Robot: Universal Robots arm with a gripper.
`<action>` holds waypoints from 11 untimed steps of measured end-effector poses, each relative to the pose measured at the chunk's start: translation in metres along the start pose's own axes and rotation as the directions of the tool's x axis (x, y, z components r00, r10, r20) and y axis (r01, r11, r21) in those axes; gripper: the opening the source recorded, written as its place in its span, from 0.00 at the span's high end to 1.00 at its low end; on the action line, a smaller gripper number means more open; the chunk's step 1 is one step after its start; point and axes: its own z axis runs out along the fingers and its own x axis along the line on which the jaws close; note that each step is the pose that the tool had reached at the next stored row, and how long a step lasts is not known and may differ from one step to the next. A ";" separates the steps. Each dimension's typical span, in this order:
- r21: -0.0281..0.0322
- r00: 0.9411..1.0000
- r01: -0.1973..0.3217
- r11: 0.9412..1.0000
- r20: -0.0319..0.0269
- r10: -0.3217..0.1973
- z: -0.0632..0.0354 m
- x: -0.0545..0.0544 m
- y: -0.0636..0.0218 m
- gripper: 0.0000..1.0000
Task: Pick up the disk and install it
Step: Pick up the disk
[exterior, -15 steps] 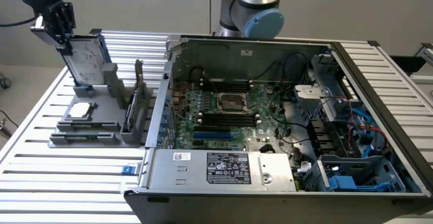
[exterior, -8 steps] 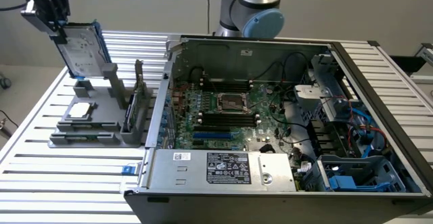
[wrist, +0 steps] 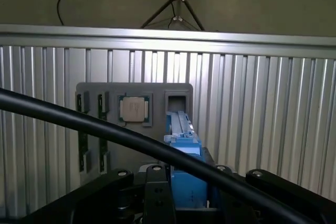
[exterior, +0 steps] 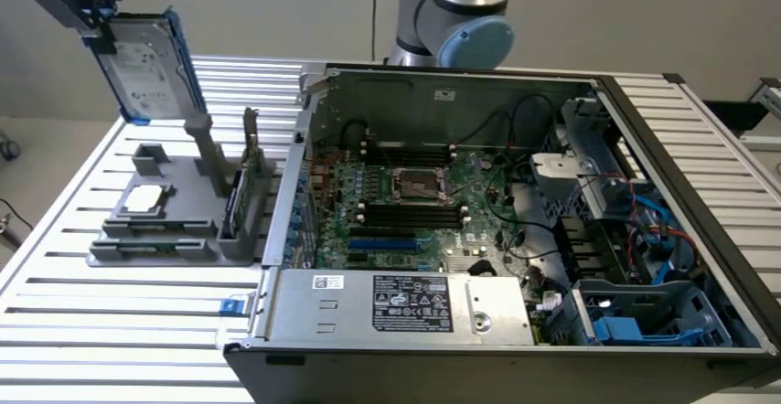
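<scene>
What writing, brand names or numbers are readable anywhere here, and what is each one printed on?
None can be read.
White label on the disk: too small to read.
Large label on the silver box: print and symbols blurred.
Small sticker beside it: unreadable.

I read no text anywhere. On the disk the white label is illegible. On the silver box the labels show marks, unreadable.

Raised high, the pincer grips the disk by its upper end.
</scene>
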 end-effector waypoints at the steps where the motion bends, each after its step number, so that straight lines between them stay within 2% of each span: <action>1: 0.000 1.000 0.000 1.000 0.000 0.000 -0.0045 0.001 -0.0024 0.67; 5: 0.000 1.000 0.000 1.000 0.000 0.000 -0.0225 0.005 -0.0125 0.67; 11: -0.001 1.000 0.000 1.000 0.000 0.000 -0.0497 0.015 -0.0334 0.67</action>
